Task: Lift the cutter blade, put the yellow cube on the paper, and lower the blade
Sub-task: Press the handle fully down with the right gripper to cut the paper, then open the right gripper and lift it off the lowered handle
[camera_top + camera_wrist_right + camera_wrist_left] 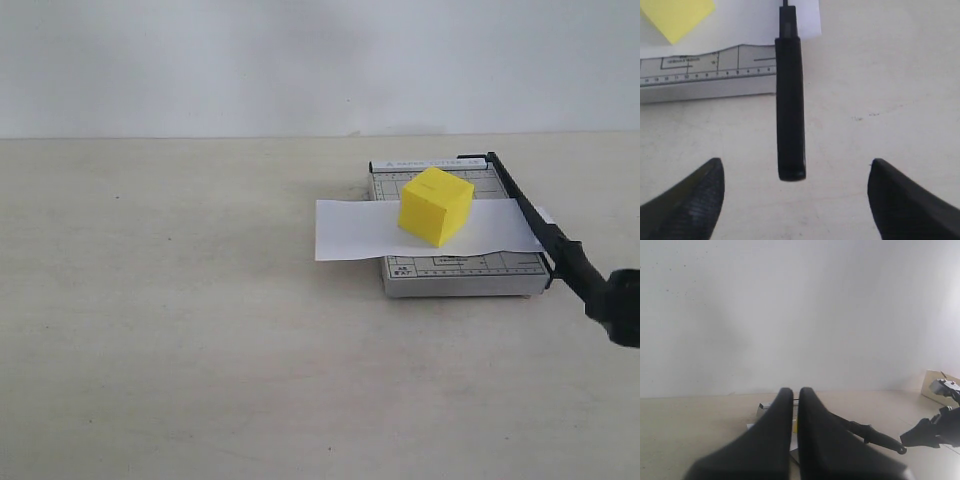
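The yellow cube (436, 205) sits on the white paper (350, 230), which lies across the grey cutter base (460, 272). The cutter blade (520, 205) lies down along the base's right edge, over the paper. Its thick black handle (570, 262) sticks out past the front. My right gripper (618, 305) is at the handle's end. In the right wrist view that gripper (795, 165) is open wide, with the handle (790, 110) tip between the fingertips and untouched. My left gripper (796, 390) is shut on nothing and faces the cutter from a distance.
The cutter stands on a plain beige table (180, 330) with a white wall behind. In the left wrist view the right arm (935, 432) shows at the right edge, at the end of the blade handle (875, 437). The left arm is outside the exterior view.
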`<state>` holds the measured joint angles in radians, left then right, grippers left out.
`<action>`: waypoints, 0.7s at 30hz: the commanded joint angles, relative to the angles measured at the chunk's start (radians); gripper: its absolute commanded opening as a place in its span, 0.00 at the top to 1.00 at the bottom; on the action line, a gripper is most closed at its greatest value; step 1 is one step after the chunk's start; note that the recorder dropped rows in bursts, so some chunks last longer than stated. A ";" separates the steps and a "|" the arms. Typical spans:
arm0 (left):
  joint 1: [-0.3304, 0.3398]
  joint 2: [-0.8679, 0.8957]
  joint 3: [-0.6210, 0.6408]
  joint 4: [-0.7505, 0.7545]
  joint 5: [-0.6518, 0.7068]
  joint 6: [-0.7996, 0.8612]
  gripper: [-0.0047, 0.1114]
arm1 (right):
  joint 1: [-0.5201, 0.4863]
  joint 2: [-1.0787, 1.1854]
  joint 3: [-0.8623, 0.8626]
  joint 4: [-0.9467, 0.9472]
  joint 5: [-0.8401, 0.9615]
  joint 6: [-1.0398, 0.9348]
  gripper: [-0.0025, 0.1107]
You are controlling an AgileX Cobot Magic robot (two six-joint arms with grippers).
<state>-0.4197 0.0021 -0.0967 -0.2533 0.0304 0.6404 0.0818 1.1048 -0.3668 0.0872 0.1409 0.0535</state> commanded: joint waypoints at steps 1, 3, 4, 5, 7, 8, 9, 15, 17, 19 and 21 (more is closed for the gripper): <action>0.001 -0.002 0.007 -0.009 -0.001 0.004 0.92 | -0.002 0.024 -0.084 0.008 0.077 -0.011 0.33; 0.001 -0.002 0.007 -0.009 -0.001 0.004 0.92 | -0.002 0.052 -0.104 0.008 0.079 -0.011 0.33; 0.001 -0.002 0.007 -0.009 -0.001 0.004 0.92 | -0.002 0.072 -0.109 0.008 0.079 -0.011 0.33; 0.001 -0.002 0.007 -0.009 -0.001 0.004 0.92 | -0.002 0.095 -0.114 0.008 0.084 -0.011 0.33; 0.001 -0.002 0.007 -0.009 -0.001 0.004 0.92 | -0.002 0.137 -0.115 0.008 0.084 -0.023 0.33; 0.001 -0.002 0.007 -0.009 -0.001 0.004 0.92 | -0.002 0.160 -0.115 0.008 0.081 -0.025 0.33; 0.001 -0.002 0.007 -0.009 -0.001 0.004 0.92 | -0.002 0.177 -0.115 0.008 0.073 -0.027 0.33; 0.001 -0.002 0.007 -0.009 -0.001 0.004 0.92 | -0.002 0.234 -0.115 0.008 0.005 -0.037 0.33; 0.001 -0.002 0.007 -0.009 0.001 0.004 0.92 | -0.002 0.234 -0.120 0.008 -0.004 -0.037 0.33; 0.001 -0.002 0.007 -0.009 0.003 0.004 0.92 | -0.002 0.234 -0.135 0.008 0.005 -0.037 0.33; 0.001 -0.002 0.007 -0.009 0.003 0.004 0.92 | -0.002 0.234 -0.151 0.008 0.008 -0.039 0.33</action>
<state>-0.4197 0.0021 -0.0967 -0.2533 0.0304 0.6404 0.0818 1.3359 -0.4940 0.0905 0.1585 0.0259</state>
